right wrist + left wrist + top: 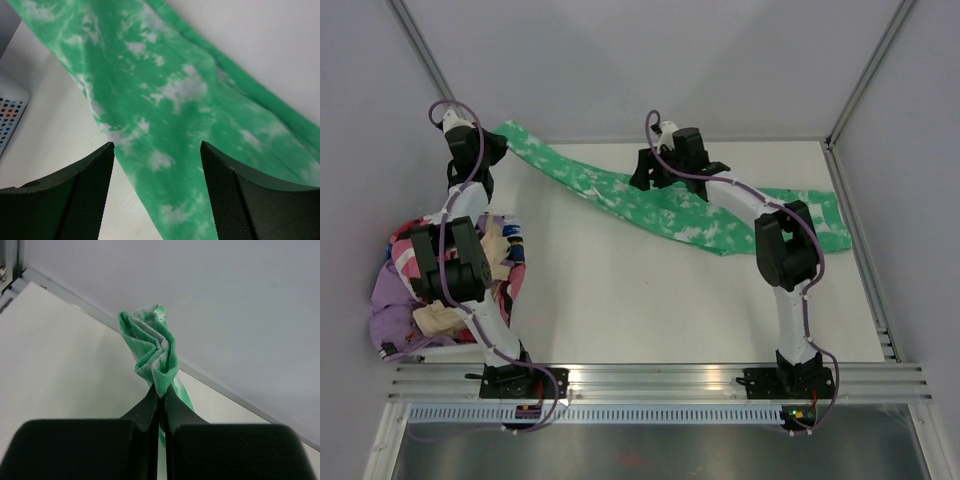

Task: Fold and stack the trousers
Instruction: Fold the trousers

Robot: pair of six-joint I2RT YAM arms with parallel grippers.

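The green, white-mottled trousers point(650, 205) are stretched across the back of the table from far left to far right. My left gripper point(498, 143) is shut on their far-left end, and a bunched fold of the trousers point(155, 352) sticks up past its black fingertips point(150, 402). My right gripper point(642, 172) hovers over the middle of the cloth with its jaws wide apart. Nothing is between them, and the trousers point(175, 100) hang slanting by the right gripper point(157, 147), held up at their left end.
A heap of other clothes point(410, 290), purple, pink and cream, lies at the left edge by the left arm. A white basket corner point(10, 110) shows in the right wrist view. The enclosure walls point(650, 70) and a metal rail point(870, 260) border the table.
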